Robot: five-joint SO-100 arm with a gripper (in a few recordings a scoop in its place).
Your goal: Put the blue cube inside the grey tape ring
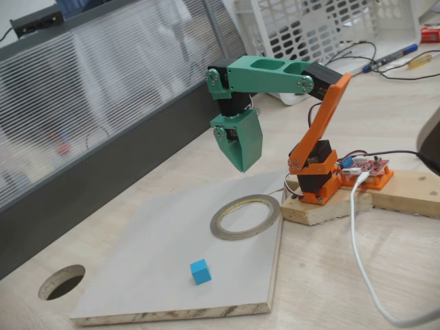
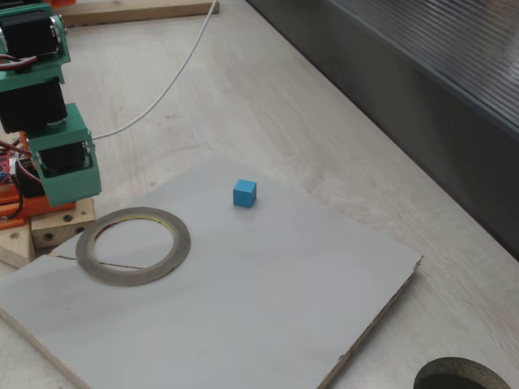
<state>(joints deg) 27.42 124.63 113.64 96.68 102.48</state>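
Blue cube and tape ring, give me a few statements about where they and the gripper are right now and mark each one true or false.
1. The cube lies inside the ring. False: it sits on the board apart from the ring, whose centre is empty.
2. The gripper holds the cube. False: it hangs in the air above the board, near the ring, with nothing in it.
3. The ring lies flat on the board. True.
4. The cube rests on the bare wooden table. False: it is on the pale board.
5. A round hole is cut in the table beside the board. True.
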